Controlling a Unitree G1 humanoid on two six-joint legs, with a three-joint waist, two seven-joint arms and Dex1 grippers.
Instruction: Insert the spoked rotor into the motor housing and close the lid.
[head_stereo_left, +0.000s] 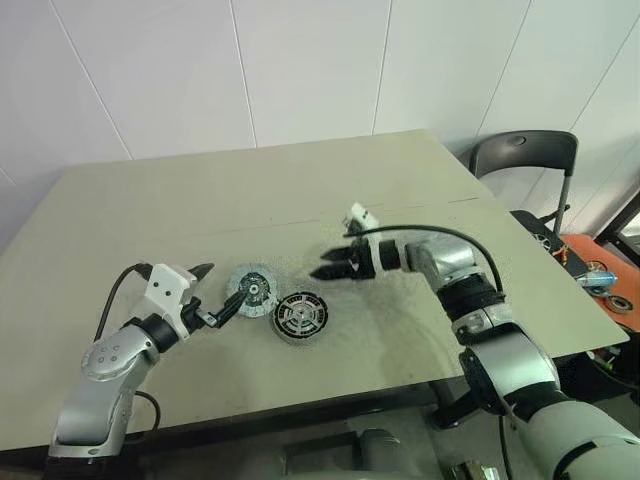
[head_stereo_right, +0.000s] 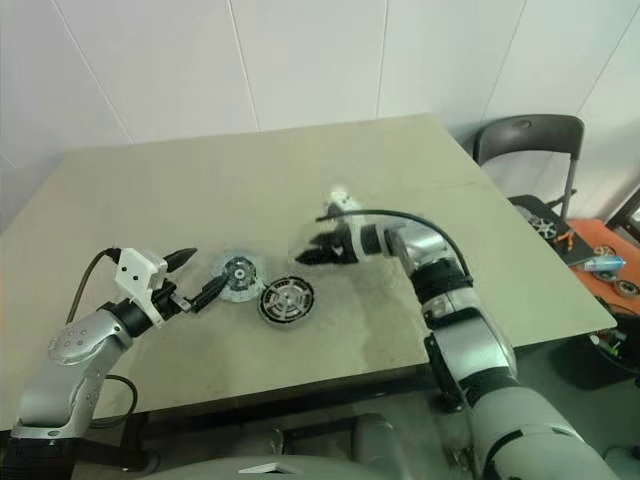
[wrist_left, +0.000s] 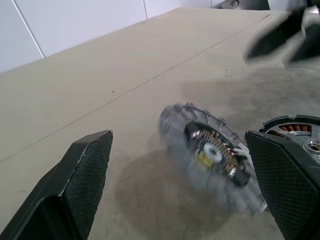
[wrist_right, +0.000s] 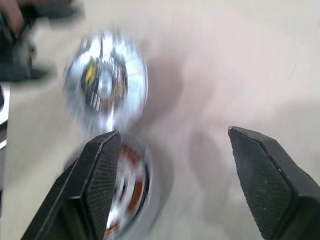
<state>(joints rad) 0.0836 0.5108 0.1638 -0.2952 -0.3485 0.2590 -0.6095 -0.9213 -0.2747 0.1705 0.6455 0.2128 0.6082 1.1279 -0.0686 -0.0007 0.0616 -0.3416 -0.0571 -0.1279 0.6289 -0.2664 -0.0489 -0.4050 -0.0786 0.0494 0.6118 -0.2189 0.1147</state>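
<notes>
The motor housing (head_stereo_left: 300, 316) stands on the table (head_stereo_left: 150, 220), a dark-rimmed round cup. Silver spokes show across its top, so the spoked rotor (head_stereo_right: 286, 300) seems to lie in it. Copper windings show at the housing's rim (wrist_left: 295, 129) in the left wrist view. Just left of the housing is the lid (head_stereo_left: 252, 290), a silver disc with a dark centre; it looks blurred and tilted (wrist_left: 215, 160). My left gripper (head_stereo_left: 218, 288) is open, the lid showing between its fingers in the left wrist view. My right gripper (head_stereo_left: 322, 270) hovers open and empty above the table, right of and behind the housing.
A black chair (head_stereo_left: 525, 150) stands past the table's far right corner. An orange surface with small parts (head_stereo_left: 600, 275) lies to the right. The table's front edge runs close below both arms.
</notes>
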